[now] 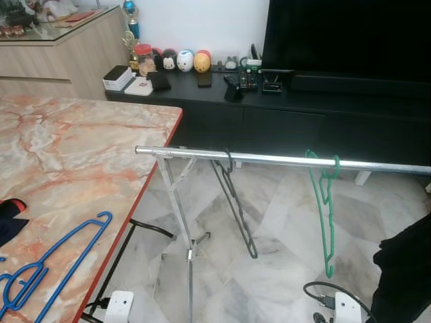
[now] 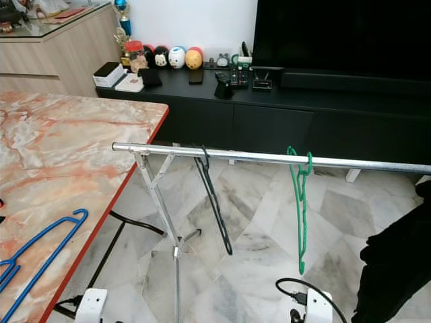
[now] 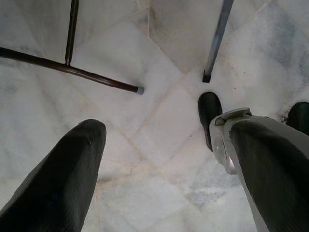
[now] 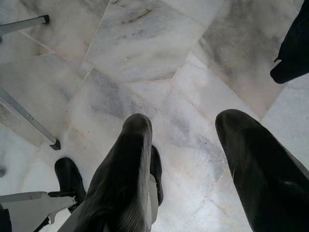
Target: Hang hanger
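A big black television [image 1: 350,33] fills the wall behind a long, low black TV cabinet [image 1: 283,111], and to the left a marble-topped table [image 1: 74,168] with a red edge reaches toward the middle of the room over a pale marble floor [image 2: 262,229]. Across the foreground runs a silver metal rail [image 1: 283,160], carried at its left end on a thin folding stand [image 1: 182,215]. Two hangers are already on the rail: a black hanger [image 1: 236,205] hooked near the stand and swung at an angle, and a green hanger [image 1: 326,215] further right, hanging nearly straight down, well apart from the black one. A blue hanger [image 1: 54,266] lies flat on the table near its front edge, not on the rail, with a dark cloth [image 1: 10,219] at the table's left margin just beyond it. On the cabinet top sit a row of small round figurines [image 1: 185,60], a white box [image 1: 120,78] and a remote control [image 1: 246,79]. Both arms hang low with their cameras pointing at the floor: the left gripper [image 3: 164,164] has its two black fingers spread wide with nothing between them, and the right gripper [image 4: 193,159] is likewise parted and empty, the robot's black foot [image 4: 67,176] below it.
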You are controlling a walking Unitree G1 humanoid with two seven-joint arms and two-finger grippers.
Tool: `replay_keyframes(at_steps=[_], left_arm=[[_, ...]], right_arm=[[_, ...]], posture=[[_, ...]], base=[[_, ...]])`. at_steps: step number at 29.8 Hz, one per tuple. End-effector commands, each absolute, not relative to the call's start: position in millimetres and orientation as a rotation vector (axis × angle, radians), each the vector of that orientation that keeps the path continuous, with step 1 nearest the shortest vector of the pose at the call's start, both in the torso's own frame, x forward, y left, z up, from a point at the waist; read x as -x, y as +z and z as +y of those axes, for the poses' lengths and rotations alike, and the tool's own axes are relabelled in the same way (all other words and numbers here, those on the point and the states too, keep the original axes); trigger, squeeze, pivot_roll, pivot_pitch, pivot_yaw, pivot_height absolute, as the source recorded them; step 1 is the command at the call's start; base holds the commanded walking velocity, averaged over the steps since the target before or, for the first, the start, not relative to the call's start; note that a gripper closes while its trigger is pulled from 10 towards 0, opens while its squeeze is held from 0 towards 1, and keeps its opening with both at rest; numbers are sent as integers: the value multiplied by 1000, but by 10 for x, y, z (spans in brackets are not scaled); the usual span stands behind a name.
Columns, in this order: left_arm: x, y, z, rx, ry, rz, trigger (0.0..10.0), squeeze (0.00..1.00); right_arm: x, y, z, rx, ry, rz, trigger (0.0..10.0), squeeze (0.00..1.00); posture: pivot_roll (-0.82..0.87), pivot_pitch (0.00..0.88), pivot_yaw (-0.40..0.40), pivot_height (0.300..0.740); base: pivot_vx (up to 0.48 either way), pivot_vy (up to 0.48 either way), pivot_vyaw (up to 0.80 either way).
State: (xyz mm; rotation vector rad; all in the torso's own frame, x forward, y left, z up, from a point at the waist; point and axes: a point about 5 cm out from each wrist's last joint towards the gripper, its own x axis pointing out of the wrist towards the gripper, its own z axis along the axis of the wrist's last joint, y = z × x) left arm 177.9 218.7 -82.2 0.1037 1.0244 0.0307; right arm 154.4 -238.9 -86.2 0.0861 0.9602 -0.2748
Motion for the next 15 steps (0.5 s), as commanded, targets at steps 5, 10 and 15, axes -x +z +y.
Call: replay_keyframes(at_steps=[5,10,15], left_arm=[[-1765,-819,2228,-100,36,1031,10000,0],[-1763,-815,2252,-101,34,1034,10000,0],[-1773,-803,2279,-99,37,1030,10000,0]], right_arm=[[-1542,-868,-2375,-86,-273,968,10000,0],[-1577,-849,-2391,-85,-274,955,10000,0],[-1574,-850,-2394,-82,-273,958,10000,0]], posture=[[30,0,42,740],[21,0,44,740],[22,0,44,740]], base=[[0,0,0],[0,0,0],[0,0,0]])
